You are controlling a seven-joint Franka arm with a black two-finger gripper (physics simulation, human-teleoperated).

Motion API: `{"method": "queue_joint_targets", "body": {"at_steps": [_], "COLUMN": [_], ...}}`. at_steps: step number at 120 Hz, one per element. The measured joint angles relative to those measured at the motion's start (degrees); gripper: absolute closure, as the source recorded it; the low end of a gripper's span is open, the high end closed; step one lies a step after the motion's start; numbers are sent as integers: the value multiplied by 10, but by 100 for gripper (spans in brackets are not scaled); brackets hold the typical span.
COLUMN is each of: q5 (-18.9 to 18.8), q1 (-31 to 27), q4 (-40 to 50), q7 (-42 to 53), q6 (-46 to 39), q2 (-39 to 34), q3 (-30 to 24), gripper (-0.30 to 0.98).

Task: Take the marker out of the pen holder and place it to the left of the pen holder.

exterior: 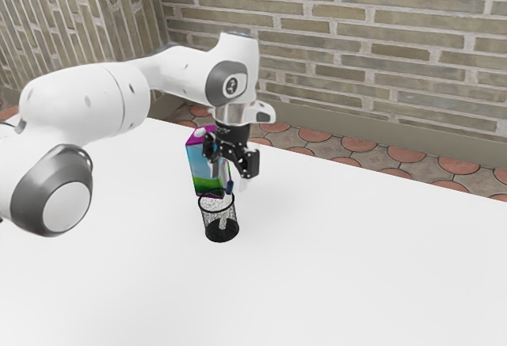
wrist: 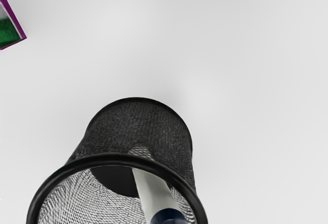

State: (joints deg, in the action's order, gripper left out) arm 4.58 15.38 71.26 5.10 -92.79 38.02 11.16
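1. And here we are: the marker (wrist: 154,193) is in the pen holder (wrist: 136,126), standing at a slant, pale body down inside and dark blue end (exterior: 230,188) poking above the black rim (wrist: 115,158).
2. Right over it, the white arm (exterior: 186,71) reaches in from the exterior view's left; the 2 black jaws point down and stand apart, clamped on nothing, with the marker's blue end just below them.
3. Lettering check: the dark round badge (exterior: 231,85) on the arm carries 1 pale mark, too small to read.
4. Near the pen holder, a box (exterior: 203,173) in magenta, blue and green; any writing on it is too small to make out.
5. All on a white desk (exterior: 356,267), with brick wall (exterior: 356,13) and reddish tiles (exterior: 317,139) beyond.
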Motion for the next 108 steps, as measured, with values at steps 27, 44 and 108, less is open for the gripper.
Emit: {"method": "queue_joint_targets", "body": {"at_steps": [27, 44, 108], "q5": [-1, -1, 17], "q1": [-16, -23, -3], "q4": [-1, 0, 139], "q7": [1, 2, 1], "q6": [-11, -14, -29], "q2": [13, 13, -213], "q3": [1, 2, 1], "gripper": [38, 59, 77]}}
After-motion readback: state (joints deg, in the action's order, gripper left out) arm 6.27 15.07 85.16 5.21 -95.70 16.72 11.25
